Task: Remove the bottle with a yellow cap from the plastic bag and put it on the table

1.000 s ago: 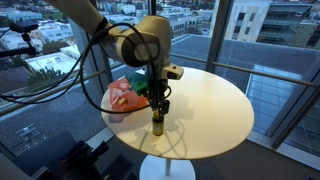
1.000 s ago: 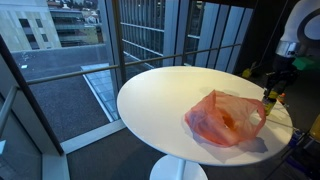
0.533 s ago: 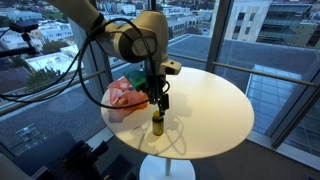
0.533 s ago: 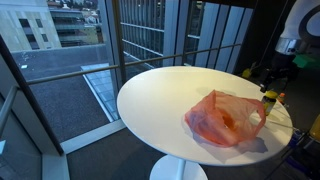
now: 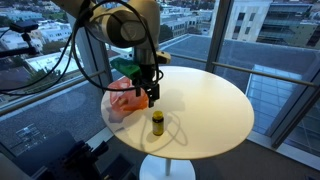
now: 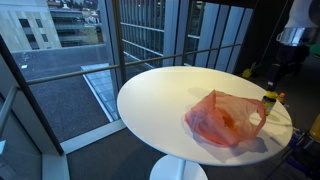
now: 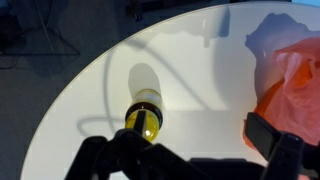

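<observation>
Bottle: the small dark bottle with a yellow cap [image 5: 157, 122] is seen standing upright on the round white table [image 5: 215, 100], outside the crumpled translucent red plastic bag [image 5: 122, 95]. The bag lies at the bottle's 10 o'clock, near it but apart from it.
Gripper: the black Robotiq gripper [image 5: 152, 96] is held at the bottle's 12 o'clock, clear of the cap. In the wrist view its fingers are spread apart and nothing is held between them.
Task state: the placing is judged done.
Risk, tipping: the bottle is slim and free-standing, so it could be toppled if a finger is swung low across it.
Risk, falling: in an exterior view the bottle [image 6: 268, 102] is shown close to the table's rim [image 6: 160, 100]. Once toppled, it could be rolled off the edge.
Risk, bag: the bag [image 6: 225, 118] could be snagged by the arm and dragged into the bottle.
Surface: smooth, pale and faintly glossy, on a single pedestal; little grip is offered to a rolling bottle.
Room: tall glass windows [image 5: 250, 30] are seen around the table, with city buildings [image 5: 40, 40] outside at dusk. Black cables [image 5: 80, 60] are looped along the arm.
</observation>
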Available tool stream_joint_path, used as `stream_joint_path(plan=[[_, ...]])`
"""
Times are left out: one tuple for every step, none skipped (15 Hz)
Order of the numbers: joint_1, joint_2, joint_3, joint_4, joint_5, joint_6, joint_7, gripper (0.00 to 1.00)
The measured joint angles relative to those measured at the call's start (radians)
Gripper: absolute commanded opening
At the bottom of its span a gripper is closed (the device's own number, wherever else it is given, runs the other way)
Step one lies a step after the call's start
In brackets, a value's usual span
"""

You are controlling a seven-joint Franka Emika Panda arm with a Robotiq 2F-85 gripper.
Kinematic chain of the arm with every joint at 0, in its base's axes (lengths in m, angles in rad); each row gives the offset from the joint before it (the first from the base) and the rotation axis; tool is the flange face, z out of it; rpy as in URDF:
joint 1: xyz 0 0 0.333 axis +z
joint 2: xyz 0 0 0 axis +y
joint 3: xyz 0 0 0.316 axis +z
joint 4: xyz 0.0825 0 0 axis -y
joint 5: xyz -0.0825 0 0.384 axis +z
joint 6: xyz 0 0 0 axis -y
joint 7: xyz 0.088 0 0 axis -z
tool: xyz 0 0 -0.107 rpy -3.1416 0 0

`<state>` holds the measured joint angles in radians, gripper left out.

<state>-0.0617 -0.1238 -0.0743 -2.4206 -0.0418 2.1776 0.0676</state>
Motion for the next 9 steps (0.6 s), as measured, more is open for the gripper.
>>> stream_joint_path(plan=[[0.004,-0.017,0.003,-0.001,0.003,-0.024,-0.013,1.00],[0.008,-0.035,0.005,-0.003,0.003,-0.045,-0.019,1.00],[0.012,-0.054,0.008,-0.006,0.003,-0.066,-0.024,1.00],[0.015,-0.075,0.012,-0.009,0.003,-0.085,-0.026,1.00],[0.018,-0.095,0.016,-0.012,0.003,-0.104,-0.027,1.00],[0.021,-0.116,0.020,-0.016,0.003,-0.122,-0.027,1.00],[0.023,-0.136,0.023,-0.018,0.003,-0.142,-0.027,1.00],[0.025,-0.157,0.027,-0.020,0.003,-0.159,-0.027,1.00],[0.026,-0.178,0.031,-0.022,0.003,-0.178,-0.027,1.00]])
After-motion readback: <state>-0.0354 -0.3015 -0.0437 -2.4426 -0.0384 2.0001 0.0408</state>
